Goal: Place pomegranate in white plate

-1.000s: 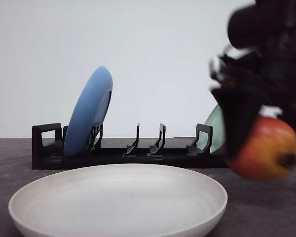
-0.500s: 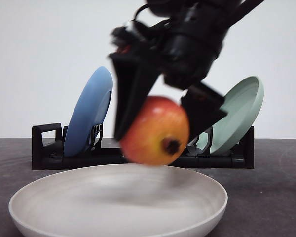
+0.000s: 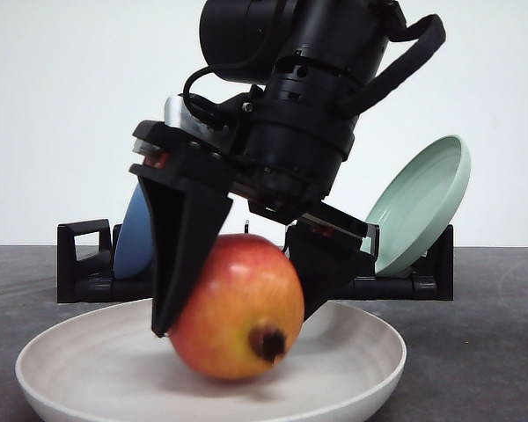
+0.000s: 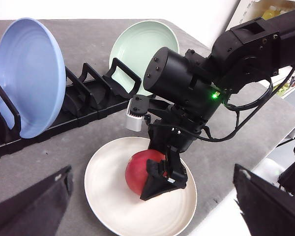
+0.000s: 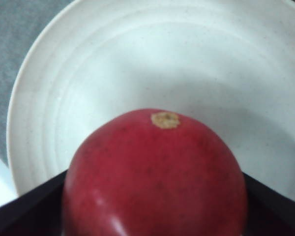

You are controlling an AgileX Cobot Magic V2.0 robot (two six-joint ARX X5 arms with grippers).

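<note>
Right gripper (image 3: 238, 290): its black jaws are clamping the pomegranate on both flanks.
Pomegranate (image 3: 238, 308): is sitting inside the white plate (image 3: 70, 374), calyx nub pointing toward 5 o'clock in the front view.
Left gripper (image 4: 147, 206): fingers are standing wide apart, holding nothing.
Rack (image 3: 84, 264): is holding a blue plate (image 4: 29, 83) at 10 o'clock and a pale green plate (image 3: 422, 202) at 2 o'clock of the fruit.

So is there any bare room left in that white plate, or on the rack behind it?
The white plate has bare floor all around the pomegranate, widest toward the blue plate. The rack has empty slots between the blue and green plate. It is crowded at the plate's middle, where the right gripper has its jaws on the fruit.
</note>
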